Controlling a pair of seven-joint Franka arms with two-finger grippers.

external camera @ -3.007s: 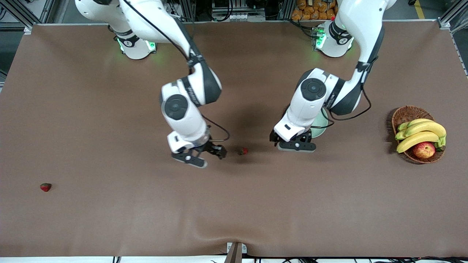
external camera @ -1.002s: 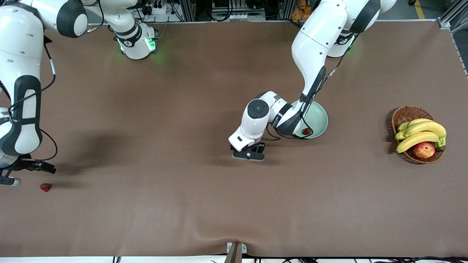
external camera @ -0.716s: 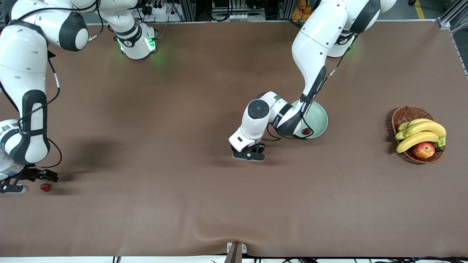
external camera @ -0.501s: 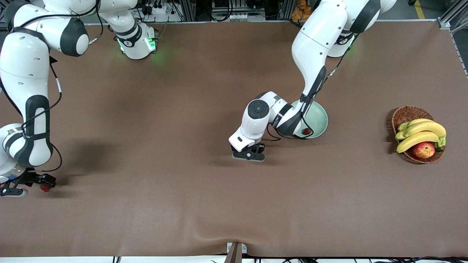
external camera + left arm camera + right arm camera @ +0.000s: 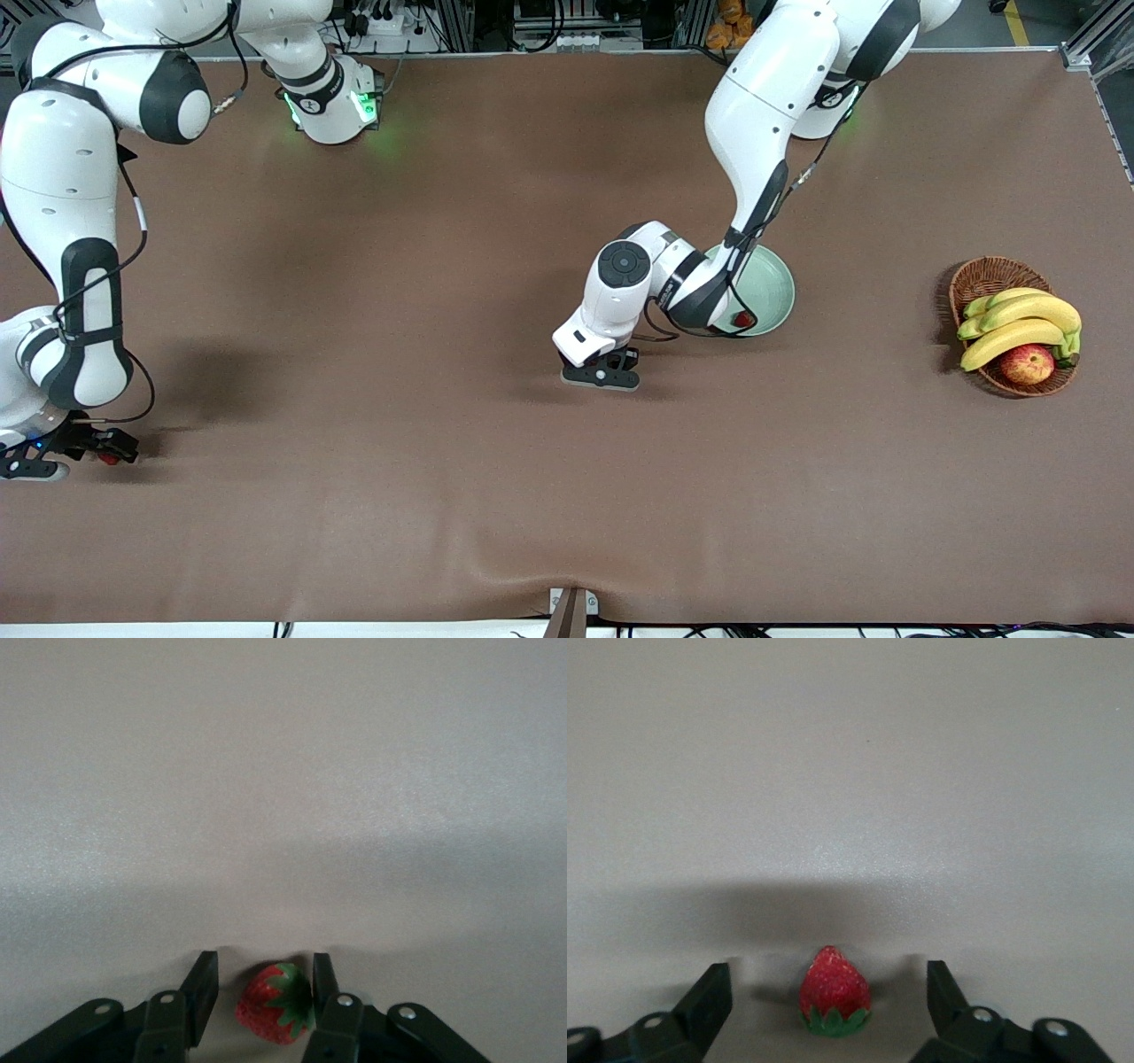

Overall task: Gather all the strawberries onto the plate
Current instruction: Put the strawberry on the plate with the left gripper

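The pale green plate (image 5: pixel 772 282) lies mid-table toward the left arm's end, with one strawberry (image 5: pixel 742 318) in it by its near rim. My left gripper (image 5: pixel 602 370) is low on the table beside the plate, and hides a second strawberry in the front view. In the left wrist view my left gripper (image 5: pixel 263 967) is open around this strawberry (image 5: pixel 273 1005); one finger (image 5: pixel 321 979) touches its cap. My right gripper (image 5: pixel 108 447) is low at the right arm's end of the table. It stands wide open (image 5: pixel 827 979) around the third strawberry (image 5: pixel 834 995), which peeks out in the front view (image 5: pixel 108 459).
A brown wicker basket (image 5: pixel 982 276) with bananas (image 5: pixel 1019 323) and a red-yellow apple (image 5: pixel 1028 363) stands at the left arm's end of the table. The brown table cover (image 5: pixel 399 266) has a ripple at its near edge.
My right gripper has come down around the strawberry at the right arm's end of the table. My left gripper has moved across and come down over the middle strawberry.
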